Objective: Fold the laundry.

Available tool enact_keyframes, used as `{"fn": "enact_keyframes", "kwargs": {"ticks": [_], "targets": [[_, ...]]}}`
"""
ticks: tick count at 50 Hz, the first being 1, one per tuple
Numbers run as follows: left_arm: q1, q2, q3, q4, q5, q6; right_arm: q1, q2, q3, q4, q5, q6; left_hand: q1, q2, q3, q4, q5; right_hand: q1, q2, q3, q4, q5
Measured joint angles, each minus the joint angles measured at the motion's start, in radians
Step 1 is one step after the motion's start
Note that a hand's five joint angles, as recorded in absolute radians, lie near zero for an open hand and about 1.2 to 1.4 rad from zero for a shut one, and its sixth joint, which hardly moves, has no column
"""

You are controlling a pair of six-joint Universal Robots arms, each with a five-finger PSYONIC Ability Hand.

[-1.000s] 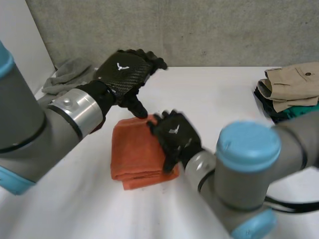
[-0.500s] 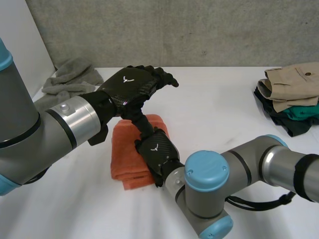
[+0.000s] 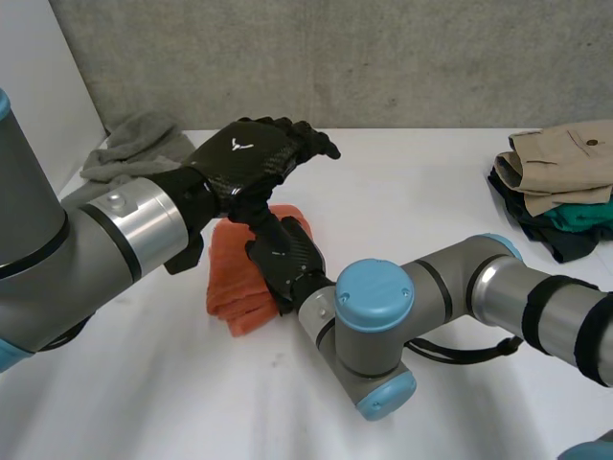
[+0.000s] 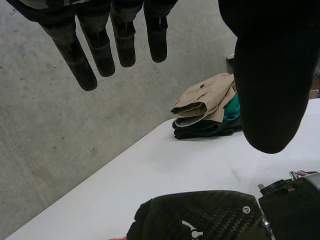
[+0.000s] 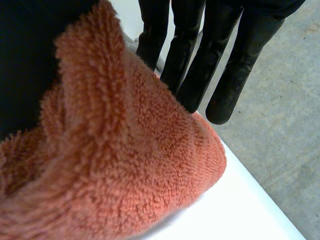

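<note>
A folded orange towel (image 3: 235,278) lies on the white table (image 3: 412,192) left of the middle. My right hand (image 3: 285,261) rests on the towel's right edge. In the right wrist view a ridge of the orange towel (image 5: 125,165) is pinched between the thumb and the straight fingers (image 5: 190,60). My left hand (image 3: 251,158) hovers above the towel's far edge, open and holding nothing. The left wrist view has its straight fingers (image 4: 100,45) spread in the air, with the back of my right hand (image 4: 200,220) below them.
A crumpled grey cloth (image 3: 134,144) lies at the back left corner. A stack of folded clothes (image 3: 560,177), beige on top of green and black, sits at the right edge and appears again (image 4: 207,107) past my left hand's fingertips. A grey wall backs the table.
My right hand has swung left over the towel and closed its fingers and thumb on the right edge, bunching the towel and shifting it left. The left hand has stayed raised.
</note>
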Motion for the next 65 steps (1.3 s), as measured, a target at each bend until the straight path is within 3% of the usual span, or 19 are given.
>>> {"fn": "enact_keyframes", "kwargs": {"ticks": [9,13,17,26,28,33,34,36,51,65], "targets": [[0.015,0.023,0.0,0.001,-0.001,-0.002,-0.026,0.013,-0.06,0.009,0.002,-0.003,0.0,0.002,0.0,0.0,0.0,0.046,0.036,0.044,0.054,0.0],[0.036,0.053,0.001,0.002,-0.002,-0.015,-0.105,-0.002,-0.086,0.011,0.001,-0.009,0.0,0.002,0.0,0.0,0.0,0.05,0.035,0.043,0.053,0.0],[0.056,0.074,0.002,0.003,-0.001,-0.04,-0.175,-0.016,-0.098,0.015,-0.026,-0.012,0.0,0.002,0.0,0.0,0.0,-0.195,-0.279,-0.264,-0.259,0.327],[0.08,0.085,0.003,0.005,0.001,-0.078,-0.213,-0.017,-0.078,0.041,-0.08,-0.012,0.0,0.002,0.0,0.0,0.0,-0.286,-0.388,-0.393,-0.392,0.395],[0.085,0.084,0.002,0.005,0.002,-0.089,-0.212,-0.008,-0.06,0.046,-0.095,-0.012,0.0,0.002,0.0,0.0,0.0,-0.402,-0.514,-0.521,-0.519,0.291],[0.086,0.083,0.001,0.005,0.002,-0.091,-0.211,-0.004,-0.056,0.045,-0.101,-0.015,0.0,0.002,0.0,0.0,0.0,-0.402,-0.514,-0.521,-0.519,0.291],[0.087,0.081,0.0,0.005,0.002,-0.092,-0.212,0.004,-0.055,0.04,-0.121,-0.035,0.0,0.002,0.0,0.0,0.0,-0.573,-0.728,-0.726,-0.72,0.09],[0.087,0.08,-0.001,0.005,0.002,-0.091,-0.214,0.007,-0.055,0.037,-0.136,-0.057,0.0,0.002,0.0,0.0,0.0,-0.601,-0.749,-0.754,-0.759,0.052],[0.088,0.069,-0.003,0.006,0.003,-0.09,-0.323,0.007,-0.034,0.023,-0.307,-0.329,0.0,0.002,0.0,0.0,0.0,-0.678,-0.846,-0.856,-0.837,-0.041],[0.087,0.048,-0.003,0.019,0.002,-0.091,-0.327,0.082,-0.091,-0.002,-0.35,-0.334,0.0,0.002,0.0,0.0,0.0,-0.678,-0.846,-0.856,-0.837,-0.041]]}}
